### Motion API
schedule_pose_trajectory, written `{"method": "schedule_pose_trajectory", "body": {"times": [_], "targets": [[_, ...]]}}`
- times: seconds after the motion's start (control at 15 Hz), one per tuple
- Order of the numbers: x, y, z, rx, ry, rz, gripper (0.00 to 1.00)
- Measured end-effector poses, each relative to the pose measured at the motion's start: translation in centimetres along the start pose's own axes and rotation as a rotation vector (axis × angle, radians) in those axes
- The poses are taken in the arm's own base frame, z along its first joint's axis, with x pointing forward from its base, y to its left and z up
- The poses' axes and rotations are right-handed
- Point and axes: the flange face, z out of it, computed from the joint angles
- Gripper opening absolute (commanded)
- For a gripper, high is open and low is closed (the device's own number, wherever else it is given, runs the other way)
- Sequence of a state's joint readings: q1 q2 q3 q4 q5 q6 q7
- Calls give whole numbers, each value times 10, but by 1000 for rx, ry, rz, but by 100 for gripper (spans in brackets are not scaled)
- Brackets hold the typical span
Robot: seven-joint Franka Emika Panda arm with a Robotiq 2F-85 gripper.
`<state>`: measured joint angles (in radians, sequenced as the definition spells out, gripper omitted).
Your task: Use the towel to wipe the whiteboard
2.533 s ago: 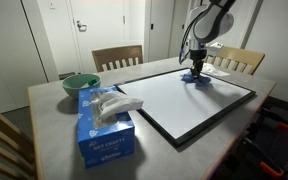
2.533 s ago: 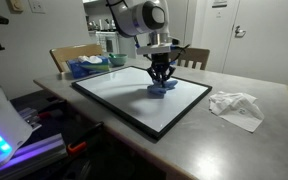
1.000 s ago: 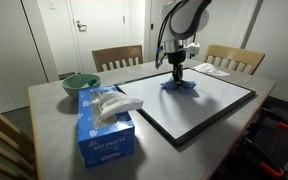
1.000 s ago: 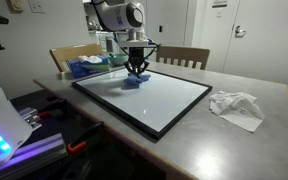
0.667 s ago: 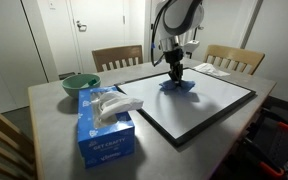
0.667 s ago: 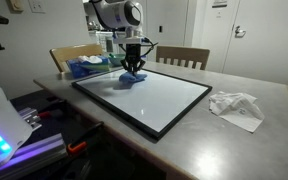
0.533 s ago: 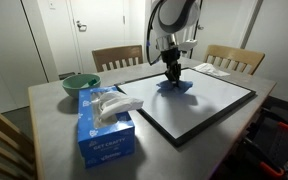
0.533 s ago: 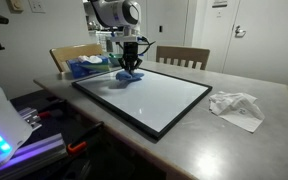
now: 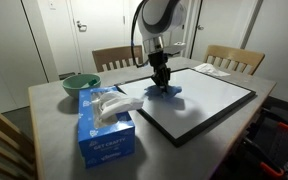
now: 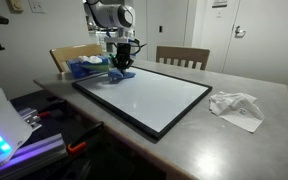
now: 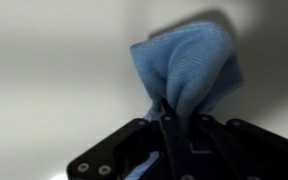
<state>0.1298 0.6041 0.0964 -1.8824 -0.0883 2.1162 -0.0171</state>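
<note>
The gripper (image 9: 161, 82) has its jaws pinching the blue towel (image 9: 165, 93), which is pressed onto the whiteboard (image 9: 204, 100) at the board corner nearest the chair-side edge of the counter (image 9: 54, 125). Wiping looks underway. The board shows no marks, so what remains is hard to judge. A tissue box (image 9: 104, 125) and green bowl (image 9: 80, 85) stand just beyond that corner, and crumpled white paper (image 10: 236, 105) lies past the opposite end. None of them blocks the wiping path.

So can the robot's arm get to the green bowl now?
Probably yes. The gripper sits at the whiteboard edge nearest the green bowl, with only table between them, but it is shut on the blue towel.
</note>
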Motion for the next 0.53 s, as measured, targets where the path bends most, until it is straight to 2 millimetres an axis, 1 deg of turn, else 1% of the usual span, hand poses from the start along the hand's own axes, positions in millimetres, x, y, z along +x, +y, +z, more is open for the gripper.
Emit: {"method": "schedule_pose_trajectory", "body": {"times": [0.2,0.33,0.53], "targets": [[16,-16,3,16,6,-12,4],[23,-24,-2,19,9,-24,4],[27,-38,-13,21,10,-44,4]]}}
